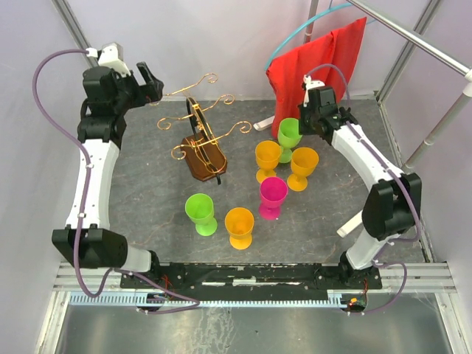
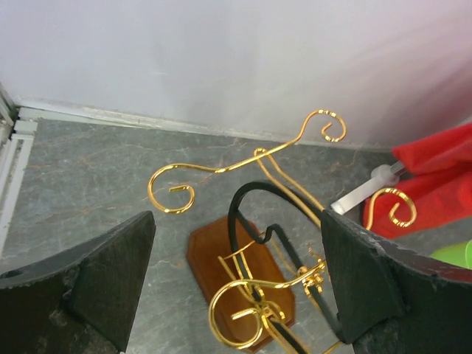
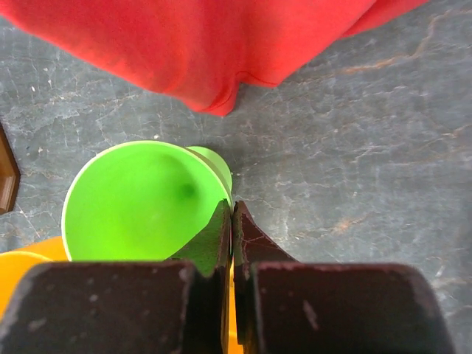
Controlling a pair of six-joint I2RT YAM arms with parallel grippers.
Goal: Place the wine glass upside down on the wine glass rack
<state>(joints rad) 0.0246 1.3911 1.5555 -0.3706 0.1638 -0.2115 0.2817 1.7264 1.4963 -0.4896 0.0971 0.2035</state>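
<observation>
My right claw (image 3: 233,221) is closed tight on the rim of the far green wine glass (image 3: 140,203). The glass stands upright, right of the wine glass rack (image 1: 205,158). My left claw (image 2: 237,228) is wide open and empty, at the far left of the rack.

The left arm rises from its base at the near left and reaches along the left side of the worktop to the far left corner, forearm upright and wrist bent toward the right. The left pincer (image 1: 150,81) (image 2: 236,258) hangs above the worktop with its jaws spread wide; its dark fingers (image 2: 103,280) sit at either edge of the wrist view with nothing between them.

The right arm climbs from the near right, folds at the elbow by the right edge and stretches to the far side. The right pincer (image 1: 304,122) (image 3: 232,221) points down and leftward, pads pressed together, pinching the rim of the green wine glass (image 3: 140,199).
</observation>
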